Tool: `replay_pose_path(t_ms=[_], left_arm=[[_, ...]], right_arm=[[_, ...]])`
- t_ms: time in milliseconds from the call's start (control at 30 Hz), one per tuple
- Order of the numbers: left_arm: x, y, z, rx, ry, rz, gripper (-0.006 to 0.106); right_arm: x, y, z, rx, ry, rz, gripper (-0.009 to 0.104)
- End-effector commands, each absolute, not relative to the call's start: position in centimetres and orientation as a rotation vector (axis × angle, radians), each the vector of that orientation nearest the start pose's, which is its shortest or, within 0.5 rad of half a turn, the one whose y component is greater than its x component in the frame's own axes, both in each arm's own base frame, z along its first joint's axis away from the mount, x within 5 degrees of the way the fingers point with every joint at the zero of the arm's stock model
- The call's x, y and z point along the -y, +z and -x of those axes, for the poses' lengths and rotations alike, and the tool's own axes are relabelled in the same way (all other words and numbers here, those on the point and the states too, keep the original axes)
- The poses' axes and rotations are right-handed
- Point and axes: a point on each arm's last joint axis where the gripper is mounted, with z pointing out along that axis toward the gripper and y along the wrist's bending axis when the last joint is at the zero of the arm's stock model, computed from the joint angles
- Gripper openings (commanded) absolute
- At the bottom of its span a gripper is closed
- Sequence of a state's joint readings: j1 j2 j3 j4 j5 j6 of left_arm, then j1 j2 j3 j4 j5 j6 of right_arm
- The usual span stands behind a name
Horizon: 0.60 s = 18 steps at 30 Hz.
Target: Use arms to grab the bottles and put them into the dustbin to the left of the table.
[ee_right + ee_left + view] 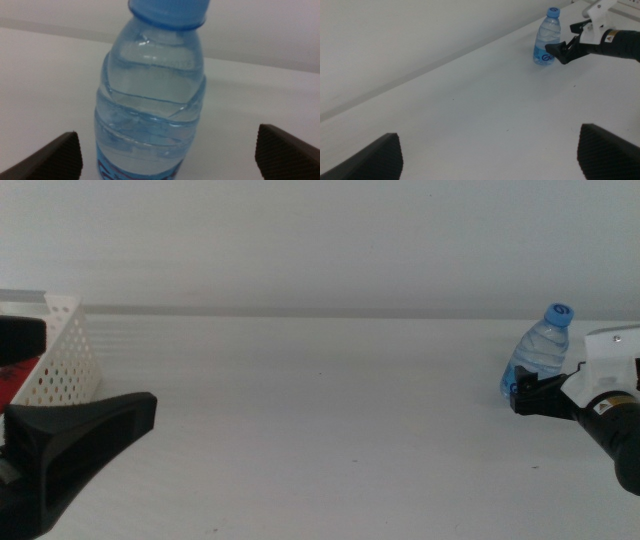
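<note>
The right arm has a white boxy wrist housing (612, 358) bearing a small label, a black rounded body behind it, and a matte black right end effector (528, 392). The left end effector (85, 440) is a black wedge; its finger pads (387, 157) show fine cross-hatched texture.

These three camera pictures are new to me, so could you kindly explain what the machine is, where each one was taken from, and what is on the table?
It is a pair of robot arms working at a white table. The middle view looks across the table from the front; the other two come from cameras mounted on each arm's wrist. The right gripper has almost reached a clear water bottle with a blue cap, standing upright; its open jaws are just short of it, not yet around it. The left gripper waits raised above the table at the near left, open and holding nothing. Behind it stands the dustbin, a white basket with perforated walls, with something red inside that cannot be made out.
</note>
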<state>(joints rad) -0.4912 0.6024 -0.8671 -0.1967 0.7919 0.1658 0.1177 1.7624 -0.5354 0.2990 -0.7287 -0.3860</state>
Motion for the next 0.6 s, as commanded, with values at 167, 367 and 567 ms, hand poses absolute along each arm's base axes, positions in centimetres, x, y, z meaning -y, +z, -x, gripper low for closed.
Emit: replay_pose_path(t_ms=[167, 367, 567], left_arm=[[5.8, 38.5, -8.1, -1.916, -0.450, -0.599, 0.094], [5.8, 38.5, -8.1, -1.916, -0.450, -0.599, 0.094], [5.8, 38.5, -8.1, -1.916, -0.450, -0.599, 0.094]], right_arm=[[-2.0, 12.1, -31.2, -2.004, -0.196, 0.182, 0.092], [-2.3, 10.8, -32.8, -1.974, -0.201, 0.214, 0.092], [-3.1, 9.9, -35.1, -1.935, -0.175, 0.298, 0.092]])
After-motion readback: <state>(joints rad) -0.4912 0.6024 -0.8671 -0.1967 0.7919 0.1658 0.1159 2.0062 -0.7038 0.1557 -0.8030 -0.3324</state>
